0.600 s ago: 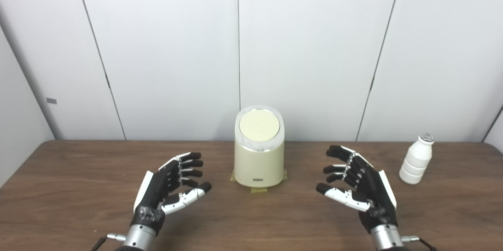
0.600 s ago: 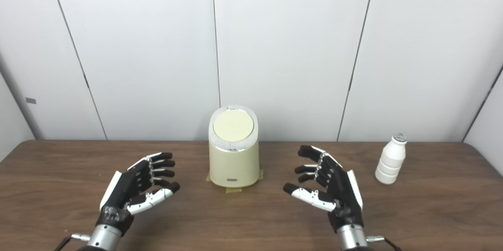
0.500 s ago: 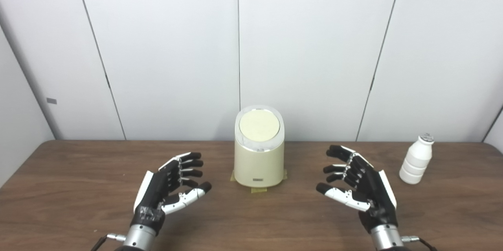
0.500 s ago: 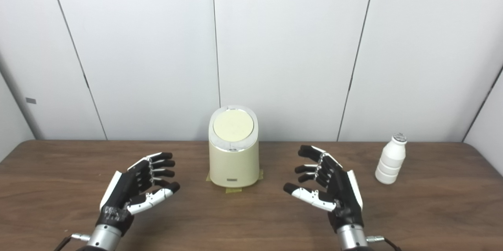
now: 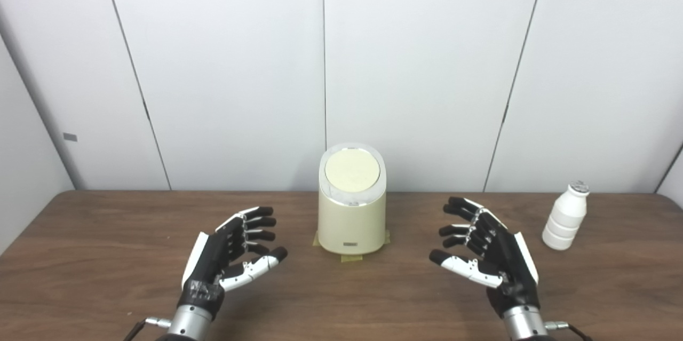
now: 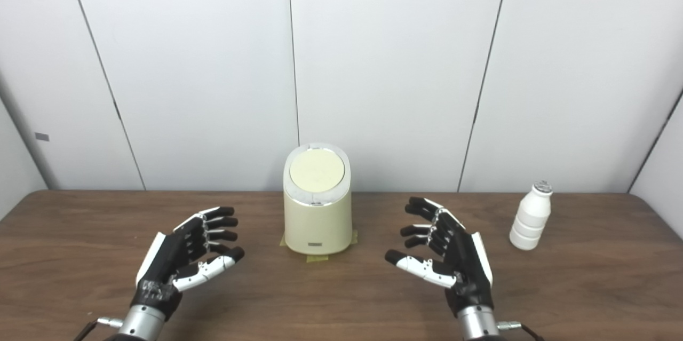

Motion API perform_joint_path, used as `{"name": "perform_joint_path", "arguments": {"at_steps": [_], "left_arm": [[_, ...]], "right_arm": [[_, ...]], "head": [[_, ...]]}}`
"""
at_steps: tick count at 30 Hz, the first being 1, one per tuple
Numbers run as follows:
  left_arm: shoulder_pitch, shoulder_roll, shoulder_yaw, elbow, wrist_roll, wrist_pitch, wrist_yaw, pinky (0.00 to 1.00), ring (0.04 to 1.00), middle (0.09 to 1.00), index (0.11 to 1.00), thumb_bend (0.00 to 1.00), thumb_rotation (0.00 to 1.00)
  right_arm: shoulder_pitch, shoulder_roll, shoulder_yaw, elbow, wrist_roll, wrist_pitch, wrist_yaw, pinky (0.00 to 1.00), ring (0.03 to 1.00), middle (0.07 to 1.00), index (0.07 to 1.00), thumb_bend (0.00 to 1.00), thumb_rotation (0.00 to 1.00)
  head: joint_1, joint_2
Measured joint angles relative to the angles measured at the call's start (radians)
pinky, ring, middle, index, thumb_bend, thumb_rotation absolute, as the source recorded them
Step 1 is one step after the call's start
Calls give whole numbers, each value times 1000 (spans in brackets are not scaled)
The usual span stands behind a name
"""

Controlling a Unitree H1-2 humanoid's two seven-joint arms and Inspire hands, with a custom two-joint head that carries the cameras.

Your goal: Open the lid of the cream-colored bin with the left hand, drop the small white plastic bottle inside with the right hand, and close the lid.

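Two robot hands are hovering over a wooden table (image 5: 96,255), the left hand (image 5: 227,253) and right hand (image 5: 488,250) both spread-fingered, holding nothing. Between and beyond them, the cream-colored bin (image 5: 352,213) is standing with its lid (image 5: 352,170) down. Far right, the small white plastic bottle (image 5: 565,216) is standing upright.

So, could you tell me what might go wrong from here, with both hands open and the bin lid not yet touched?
1. The bottle is tall and narrow, standing upright to the outer side of the right hand; a clumsy sideways reach could tip it over.
2. The bin is light-looking, with only tape showing at its base; the left hand pushing on the closed lid might shove or tilt it.
3. The bottle could arrive before the lid is fully open.
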Motion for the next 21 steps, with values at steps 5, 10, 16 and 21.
{"name": "perform_joint_path", "arguments": {"at_steps": [5,10,16,21], "left_arm": [[-1,-61,-3,-10,20,20,65,678,759,810,847,737,215],[-32,-102,-17,-28,94,61,117,909,946,952,956,784,296],[-143,-72,-33,-27,178,117,145,971,1000,1000,1000,828,343],[-228,-65,-61,-15,205,169,139,906,1000,1000,1000,875,334]], "right_arm": [[-1,0,0,4,0,0,0,477,568,738,741,787,132],[-1,0,1,4,-5,0,-1,484,569,734,735,787,140],[-1,0,0,4,-6,0,0,487,569,732,732,793,139],[-2,-1,0,5,-6,0,0,496,573,735,729,811,162]], "head": [[3,-3],[3,-6],[5,-8],[3,-9]]}}
